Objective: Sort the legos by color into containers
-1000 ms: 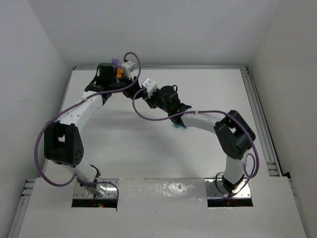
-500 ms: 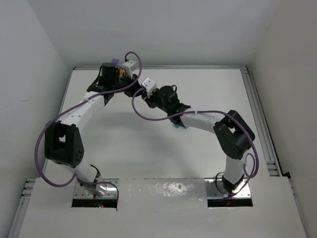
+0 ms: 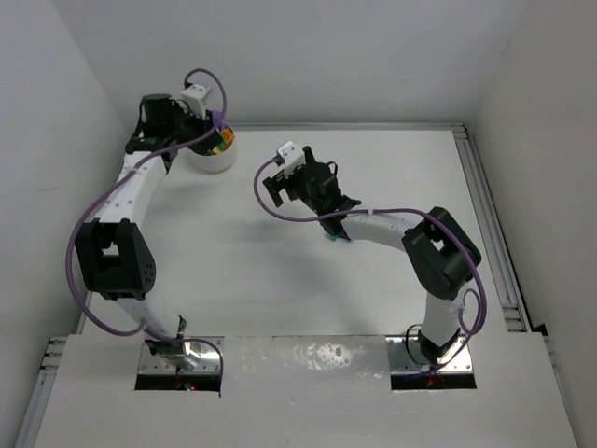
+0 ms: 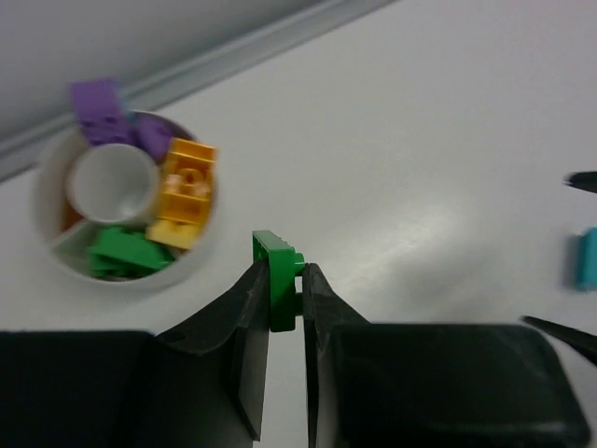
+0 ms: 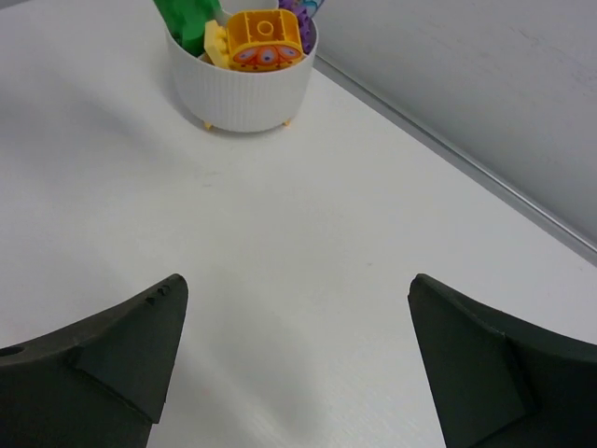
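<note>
Green lego [image 4: 277, 261] is pinched in the left gripper [image 4: 284, 294] near the bowl [image 4: 140, 282]; right gripper [image 5: 296, 289] is spread wide — teal lego [image 4: 585, 259] lies apart.

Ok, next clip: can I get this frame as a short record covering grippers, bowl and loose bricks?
left gripper: shut on green lego, near bowl
right gripper: open, empty
bowl: purple legos, yellow legos, green legos, each in its own section
loose: teal lego on table
</note>
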### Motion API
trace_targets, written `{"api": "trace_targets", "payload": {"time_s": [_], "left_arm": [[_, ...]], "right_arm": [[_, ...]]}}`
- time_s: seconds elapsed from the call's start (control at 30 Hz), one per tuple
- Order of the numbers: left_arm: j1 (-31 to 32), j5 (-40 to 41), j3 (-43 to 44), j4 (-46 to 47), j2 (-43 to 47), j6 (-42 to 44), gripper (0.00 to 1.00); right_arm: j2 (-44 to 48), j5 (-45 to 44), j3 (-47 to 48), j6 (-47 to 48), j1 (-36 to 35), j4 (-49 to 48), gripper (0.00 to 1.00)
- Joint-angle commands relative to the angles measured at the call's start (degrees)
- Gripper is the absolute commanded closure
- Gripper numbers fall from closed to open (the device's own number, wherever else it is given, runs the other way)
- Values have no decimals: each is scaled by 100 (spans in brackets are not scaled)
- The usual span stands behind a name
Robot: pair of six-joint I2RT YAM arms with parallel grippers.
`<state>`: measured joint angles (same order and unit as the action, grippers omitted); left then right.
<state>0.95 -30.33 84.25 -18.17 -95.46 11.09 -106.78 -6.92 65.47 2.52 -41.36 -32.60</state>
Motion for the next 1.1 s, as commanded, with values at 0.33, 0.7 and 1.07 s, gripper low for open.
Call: {"api": "trace_targets", "payload": {"time_s": [0.33,0.7,1.07], "left_arm": [[-1563,-2143,4087,-2154,-2958,3575,100],[-1659,-2820,3722,-1566,-3171,4102,100],[-1660,-2558,3458,-1822,-3295,4718,100]], "right_arm": [[351,-126,-228,248,32,34,1],[360,24,-105,187,41,359,1],[369,68,53,169,41,623,1]]}}
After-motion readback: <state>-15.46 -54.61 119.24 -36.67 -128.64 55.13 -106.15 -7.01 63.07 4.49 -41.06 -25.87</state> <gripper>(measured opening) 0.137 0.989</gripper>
